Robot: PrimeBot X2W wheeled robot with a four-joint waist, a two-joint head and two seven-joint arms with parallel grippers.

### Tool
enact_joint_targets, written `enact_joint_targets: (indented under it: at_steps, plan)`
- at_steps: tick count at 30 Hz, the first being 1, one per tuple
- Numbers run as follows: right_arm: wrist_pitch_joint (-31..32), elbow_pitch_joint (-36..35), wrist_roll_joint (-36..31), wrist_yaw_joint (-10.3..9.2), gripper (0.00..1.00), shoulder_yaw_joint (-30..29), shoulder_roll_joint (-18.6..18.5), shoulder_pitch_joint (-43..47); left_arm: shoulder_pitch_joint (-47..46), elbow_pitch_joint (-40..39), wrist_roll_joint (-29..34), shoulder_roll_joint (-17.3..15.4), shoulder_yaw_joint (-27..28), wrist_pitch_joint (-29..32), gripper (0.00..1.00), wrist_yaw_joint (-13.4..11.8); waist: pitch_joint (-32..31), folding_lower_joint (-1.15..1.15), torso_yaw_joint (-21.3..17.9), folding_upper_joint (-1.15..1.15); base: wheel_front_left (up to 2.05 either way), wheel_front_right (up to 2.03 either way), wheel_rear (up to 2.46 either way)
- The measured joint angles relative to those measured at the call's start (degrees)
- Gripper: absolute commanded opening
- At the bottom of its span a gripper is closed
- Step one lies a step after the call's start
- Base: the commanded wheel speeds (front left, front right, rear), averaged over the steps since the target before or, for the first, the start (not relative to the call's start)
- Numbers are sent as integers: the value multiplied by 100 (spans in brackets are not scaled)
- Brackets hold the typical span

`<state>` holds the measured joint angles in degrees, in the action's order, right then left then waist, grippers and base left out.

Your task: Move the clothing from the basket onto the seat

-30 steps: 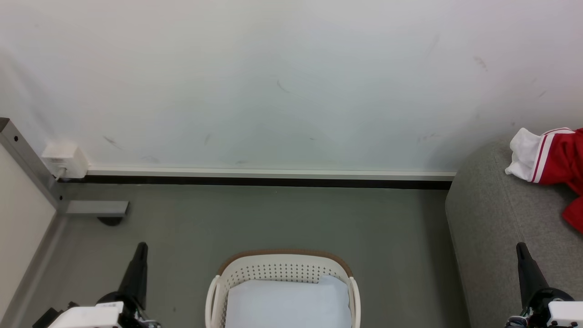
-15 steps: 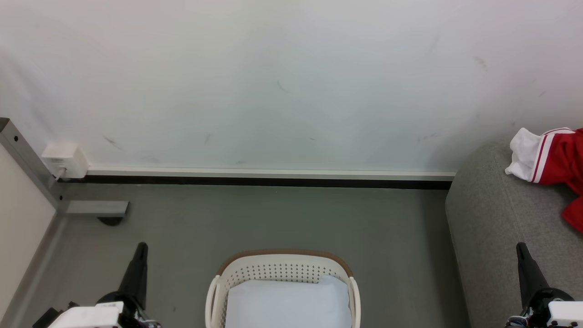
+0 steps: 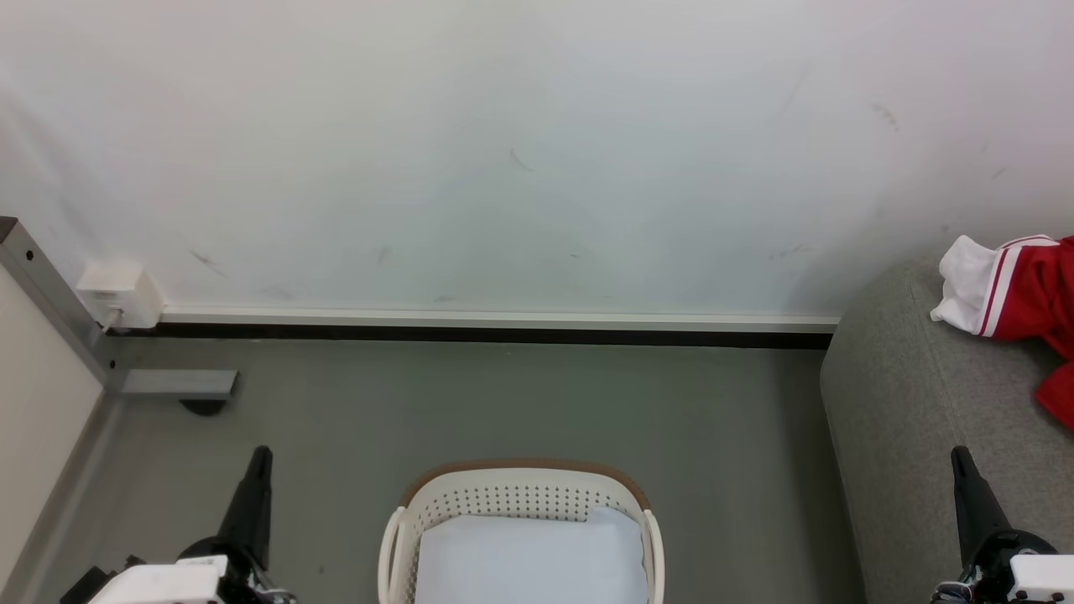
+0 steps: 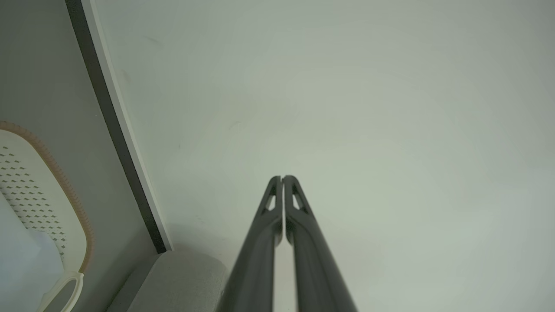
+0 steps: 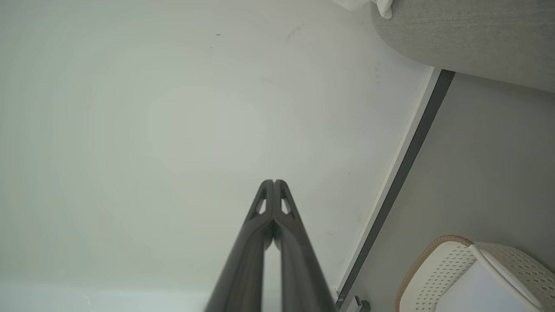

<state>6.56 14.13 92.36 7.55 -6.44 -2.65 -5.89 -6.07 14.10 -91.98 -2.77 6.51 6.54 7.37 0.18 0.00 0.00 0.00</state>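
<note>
While red-and-white clothing (image 3: 1036,285) lies on the seat (image 3: 906,403), right of the basket (image 3: 520,464) and well apart from it, the basket holds a flat pale sheet (image 3: 529,558). Flanking the basket: left tool (image 3: 262,454) and right tool (image 3: 958,454), fingers pressed together, gripping nothing.

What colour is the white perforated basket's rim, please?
Brown woven-look rim; head view shows it best.

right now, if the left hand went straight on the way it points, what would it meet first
Probably the pale wall: the left hand points at it, with nothing between in its wrist view. Distance unclear.
</note>
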Motion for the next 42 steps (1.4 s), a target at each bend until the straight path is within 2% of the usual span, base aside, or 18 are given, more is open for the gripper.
enact_joint_targets:
  at_steps: [42]
  plan:
    - [0,-1,0,0,0,0,0,-1,-1,-1,0,0,0,0,0,0,0,0,0,0,0,0,0]
